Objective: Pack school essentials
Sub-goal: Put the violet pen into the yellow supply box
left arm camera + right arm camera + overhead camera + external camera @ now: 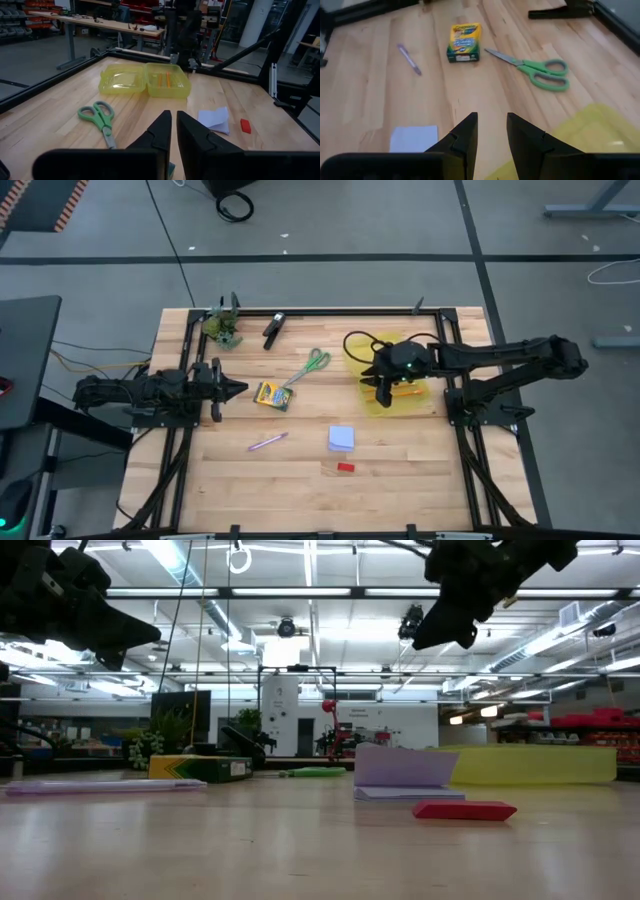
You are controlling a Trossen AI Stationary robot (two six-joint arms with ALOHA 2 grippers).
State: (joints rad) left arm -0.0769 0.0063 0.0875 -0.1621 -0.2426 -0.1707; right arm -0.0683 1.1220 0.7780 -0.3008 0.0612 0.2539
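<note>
An open yellow see-through case (pixel 398 395) lies at the table's right with two orange pencils (pixel 166 80) inside it. Green-handled scissors (pixel 312 365), a crayon box (pixel 271 395), a pink-purple pen (pixel 268 442), a pale blue note pad (pixel 342 438) and a red eraser (pixel 345 467) lie flat on the wooden table. My right gripper (pixel 383 395) hangs open and empty above the case's left edge (pixel 492 125). My left gripper (pixel 240 389) is shut and empty, held above the table's left side, pointing right (pixel 173 122).
A black clip-like object (pixel 274 328) and a small green leafy clump (pixel 222 328) sit near the far edge. A black metal frame (pixel 300 311) borders the table. Bare wood lies along the near edge, below the eraser.
</note>
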